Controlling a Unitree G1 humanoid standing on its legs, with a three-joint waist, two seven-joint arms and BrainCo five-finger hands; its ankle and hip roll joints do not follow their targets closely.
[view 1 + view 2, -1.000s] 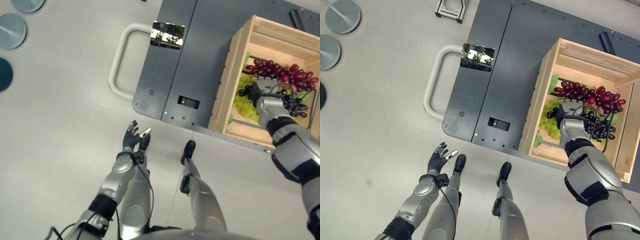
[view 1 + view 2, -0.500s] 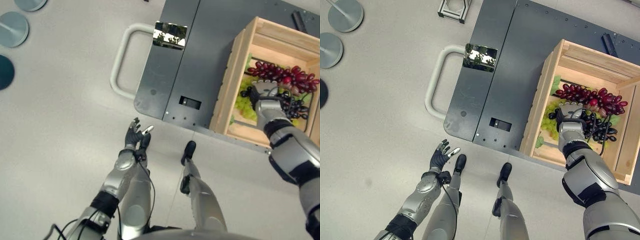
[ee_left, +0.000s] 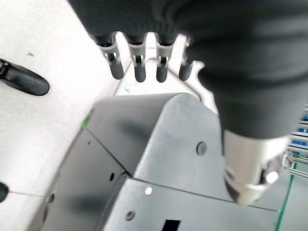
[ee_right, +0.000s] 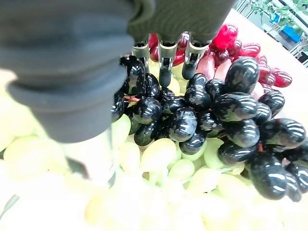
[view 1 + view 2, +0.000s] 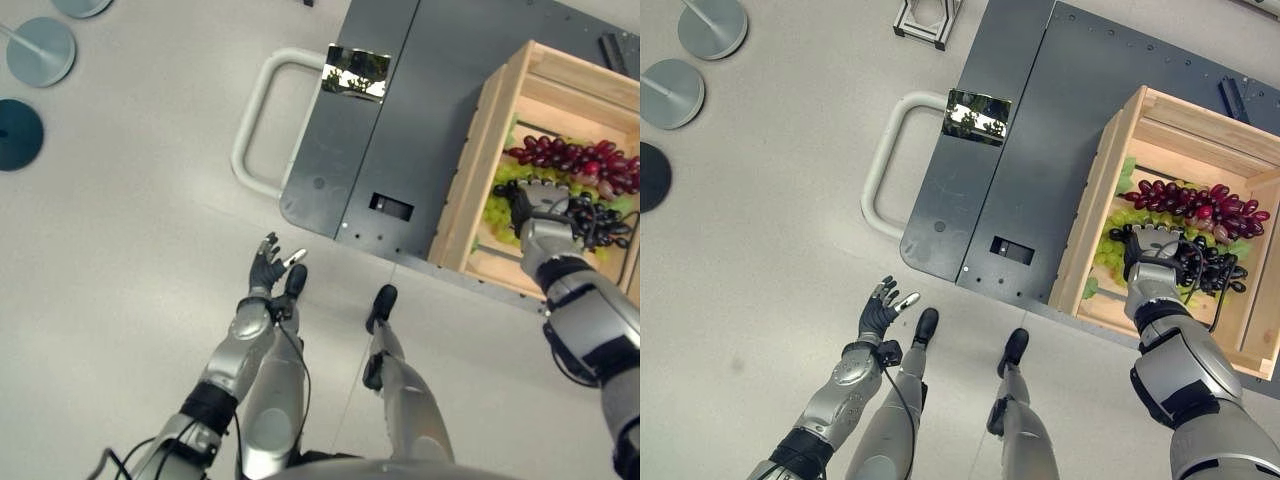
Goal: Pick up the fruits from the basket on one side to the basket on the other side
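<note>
A wooden crate [image 5: 1095,200] stands on a dark grey cart at the right. Inside it lie a red grape bunch [image 5: 1200,200], a green bunch [image 5: 1110,250] and a black bunch [image 5: 1215,268]. My right hand [image 5: 1152,252] is down in the crate, over where the green and black grapes meet. In the right wrist view its straight fingers [image 4: 163,62] touch the black grapes [image 4: 202,115] with their tips, green grapes [image 4: 159,159] below, and nothing is held. My left hand [image 5: 265,272] hangs open over the floor near the cart's corner, fingers [image 3: 137,67] spread.
The dark grey cart [image 5: 400,120] has a white loop handle [image 5: 250,135] on its left end and a shiny plate [image 5: 357,72] on top. Round stand bases [image 5: 40,50] sit on the pale floor at the far left.
The whole picture has shifted, so the camera moved. My right hand has stayed over the grapes with hardly any movement. The left hand is unchanged.
</note>
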